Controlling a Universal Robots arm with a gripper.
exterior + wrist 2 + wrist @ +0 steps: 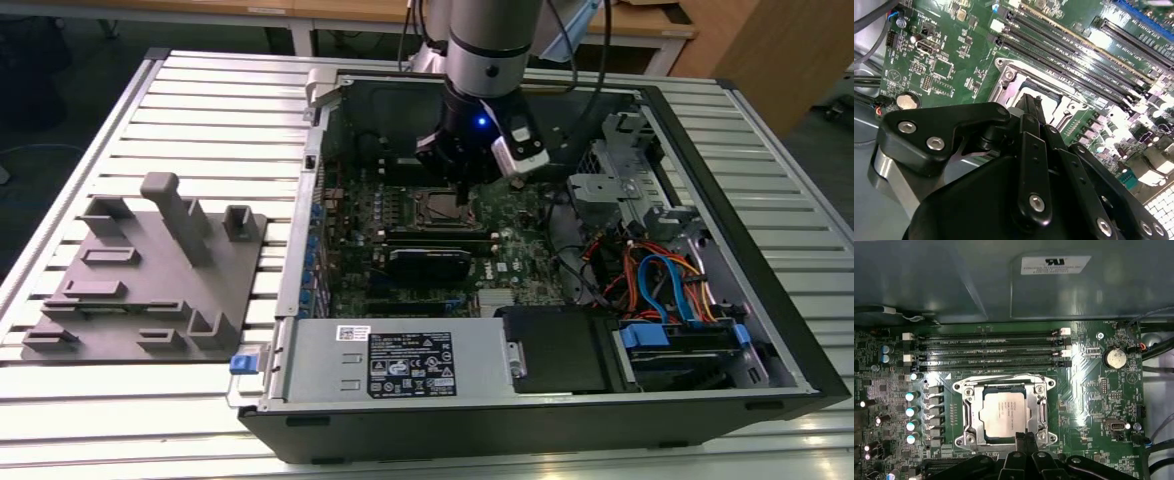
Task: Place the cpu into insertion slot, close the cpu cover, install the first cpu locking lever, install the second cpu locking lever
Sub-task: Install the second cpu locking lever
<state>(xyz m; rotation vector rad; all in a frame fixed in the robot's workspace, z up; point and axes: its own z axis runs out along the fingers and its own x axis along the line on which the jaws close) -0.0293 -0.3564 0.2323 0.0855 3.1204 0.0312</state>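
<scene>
The arm [491, 40] comes down almost vertically from the far side of the exterior view into the open computer case [747, 290], which lies on its side on a slatted metal table [200, 110]. A blue light glows on the wrist. The gripper [463, 205] points straight down at the green motherboard [521, 250], its tips over the near edge of the insertion slot [430, 208].

In the first wrist view the gripper [1025, 436] shows two slim black fingers [1020, 440] pressed close together, side by side, with nothing seen between them; their tips sit at the edge of the cpu cover [968, 405]. In the second wrist view the gripper [1030, 102] reaches down to the same silver frame [1004, 82].

The cpu [1005, 412] lies flat inside the insertion slot [961, 440], its dull silver top showing through the window of the cover, which lies down over it. Faint print on the chip is too small to make out.

Four long black memory slots [989, 347] run beside the socket, and a round coin battery [1115, 358] sits on the board further off. A white label [1055, 263] with a printed mark is stuck on the grey case wall. In the exterior view a black label [411, 365] and a small white one sit on the silver power supply box [320, 360] at the near side, and a grey plastic fixture tray [147, 280] lies on the table at the exterior view's left of the case
</scene>
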